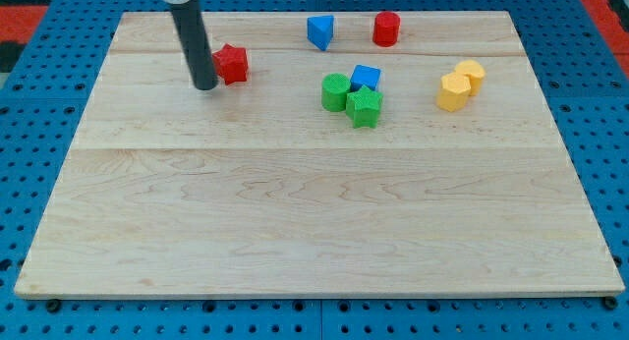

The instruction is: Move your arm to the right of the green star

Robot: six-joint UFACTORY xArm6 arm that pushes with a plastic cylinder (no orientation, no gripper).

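Observation:
The green star (pixel 365 106) lies right of the board's middle, in the upper half of the view. It touches a green round block (pixel 335 91) on its left and a blue cube (pixel 366 78) above it. My tip (pixel 205 85) rests on the board far to the star's left, just left of a red star-shaped block (pixel 232 64).
A blue triangular block (pixel 319 31) and a red cylinder (pixel 386 28) sit near the board's top edge. Two yellow blocks (pixel 459 86) touch each other to the right of the green star. The wooden board (pixel 314 222) lies on a blue pegboard.

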